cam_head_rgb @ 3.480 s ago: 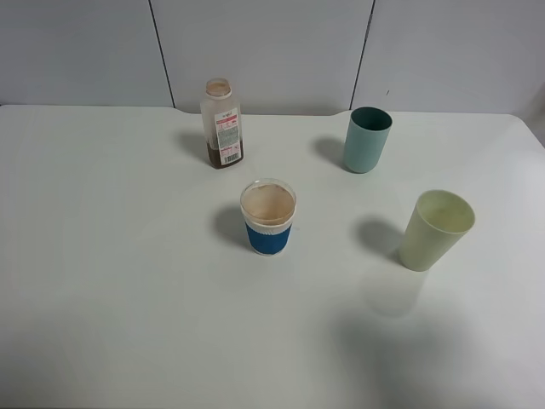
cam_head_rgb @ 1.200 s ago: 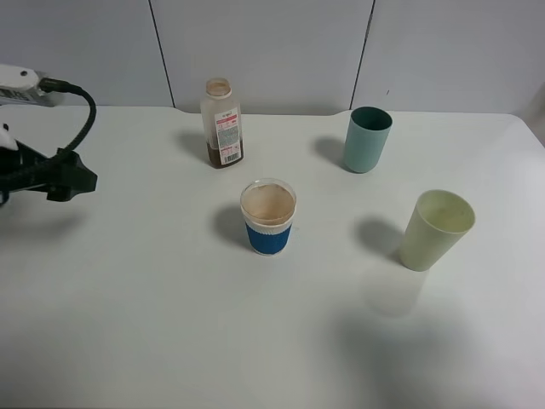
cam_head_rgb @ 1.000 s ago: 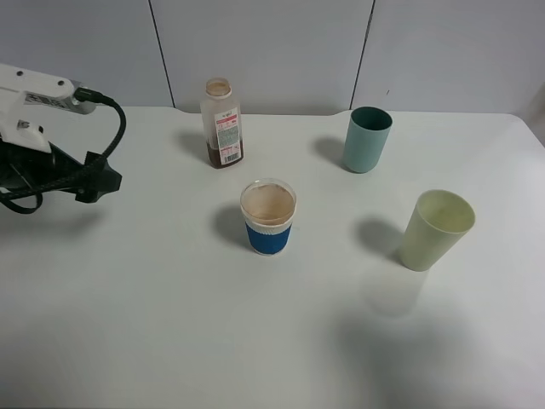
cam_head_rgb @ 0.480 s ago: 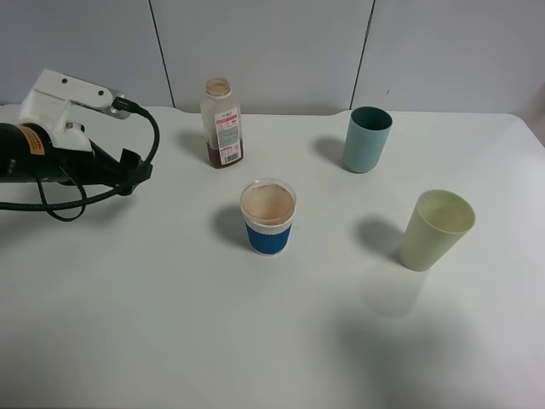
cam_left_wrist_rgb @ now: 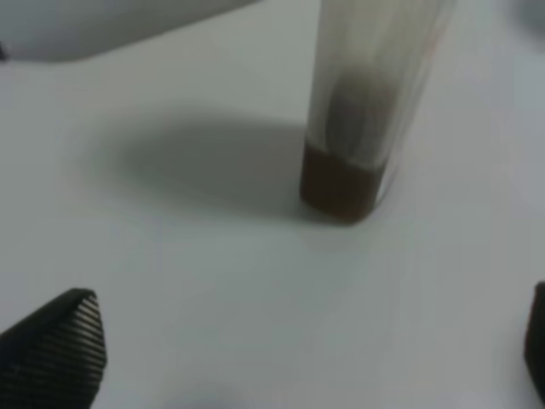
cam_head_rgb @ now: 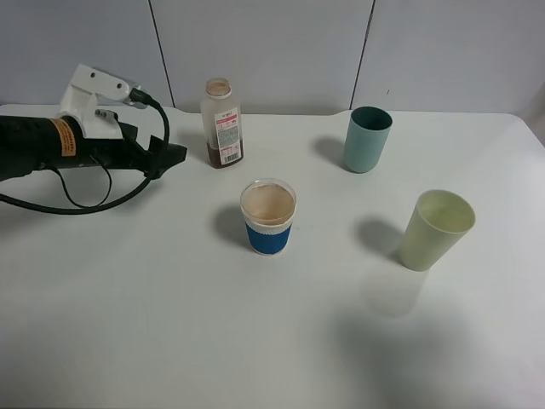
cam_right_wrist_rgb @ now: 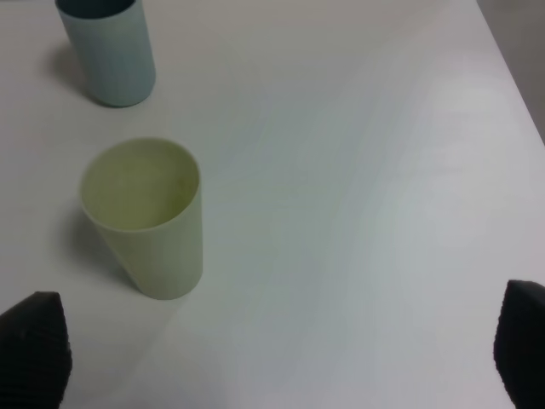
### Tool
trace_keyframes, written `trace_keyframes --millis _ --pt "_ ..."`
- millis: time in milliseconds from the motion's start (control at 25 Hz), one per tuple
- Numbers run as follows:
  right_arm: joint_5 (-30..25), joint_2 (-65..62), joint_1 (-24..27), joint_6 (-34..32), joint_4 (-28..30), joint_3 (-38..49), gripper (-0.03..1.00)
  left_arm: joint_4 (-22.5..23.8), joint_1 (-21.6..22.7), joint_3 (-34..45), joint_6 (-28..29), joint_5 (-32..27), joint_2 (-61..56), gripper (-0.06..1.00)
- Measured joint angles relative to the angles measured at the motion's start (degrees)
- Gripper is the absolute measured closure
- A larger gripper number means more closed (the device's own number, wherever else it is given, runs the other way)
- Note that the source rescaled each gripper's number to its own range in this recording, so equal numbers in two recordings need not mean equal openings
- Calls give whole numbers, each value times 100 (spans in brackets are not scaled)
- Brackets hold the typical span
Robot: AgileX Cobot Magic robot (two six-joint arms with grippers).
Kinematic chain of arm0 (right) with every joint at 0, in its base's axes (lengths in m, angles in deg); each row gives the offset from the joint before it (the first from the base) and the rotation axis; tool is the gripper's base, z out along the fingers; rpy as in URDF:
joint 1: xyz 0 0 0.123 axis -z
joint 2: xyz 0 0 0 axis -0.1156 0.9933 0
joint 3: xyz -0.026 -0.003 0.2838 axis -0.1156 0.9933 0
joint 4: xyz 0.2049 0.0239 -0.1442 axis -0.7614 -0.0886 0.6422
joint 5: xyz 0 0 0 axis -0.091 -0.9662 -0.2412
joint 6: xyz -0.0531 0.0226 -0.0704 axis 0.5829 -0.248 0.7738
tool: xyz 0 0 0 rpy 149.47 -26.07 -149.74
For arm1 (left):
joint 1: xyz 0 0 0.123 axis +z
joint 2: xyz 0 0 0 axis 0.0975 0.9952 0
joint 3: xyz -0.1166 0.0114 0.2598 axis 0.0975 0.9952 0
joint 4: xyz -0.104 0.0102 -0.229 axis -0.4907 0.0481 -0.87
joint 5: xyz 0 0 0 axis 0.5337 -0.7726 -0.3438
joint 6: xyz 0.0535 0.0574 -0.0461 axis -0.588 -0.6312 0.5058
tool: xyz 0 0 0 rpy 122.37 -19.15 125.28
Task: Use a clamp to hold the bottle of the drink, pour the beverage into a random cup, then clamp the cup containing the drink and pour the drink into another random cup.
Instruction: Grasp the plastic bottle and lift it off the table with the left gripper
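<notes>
Bottle of drink, a clear plastic one with a red-and-white label (cam_head_rgb: 222, 123), is stood upright and uncapped at the far side of the white table (cam_head_rgb: 170, 341), left of the middle, with brown liquid only in its lowest part; nothing is touching it. A few seconds ago no arm was in the high view; the left gripper (cam_head_rgb: 170, 158) has since been brought in from the left edge and carried across to just beside the bottle; its jaws are spread wide with nothing between them, and in the left wrist view the bottle is framed ahead between the two fingertips. The first step is judged to be under way, with the grasp not yet made. The right gripper (cam_right_wrist_rgb: 281, 358) is likewise held wide apart and empty, short of the pale green plastic cup (cam_head_rgb: 435, 229) and to one side of it.

Little room is left behind the bottle, the table's far edge and the wall being near. The paper cup with the blue sleeve (cam_head_rgb: 268, 216) is set nearest, in front of the bottle and clear of it; the teal plastic cup (cam_head_rgb: 366, 139) is well apart to the right; the green cup is placed near the right edge.
</notes>
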Motion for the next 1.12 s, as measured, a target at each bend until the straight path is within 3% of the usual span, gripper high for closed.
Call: trace_keyframes --millis 240,1120 --pt "0 0 0 0 0 0 -3 286 0 -616 -114 323 614 -6" --pt "0 0 0 0 0 0 -3 527 0 -2380 -225 1391 2739 -6"
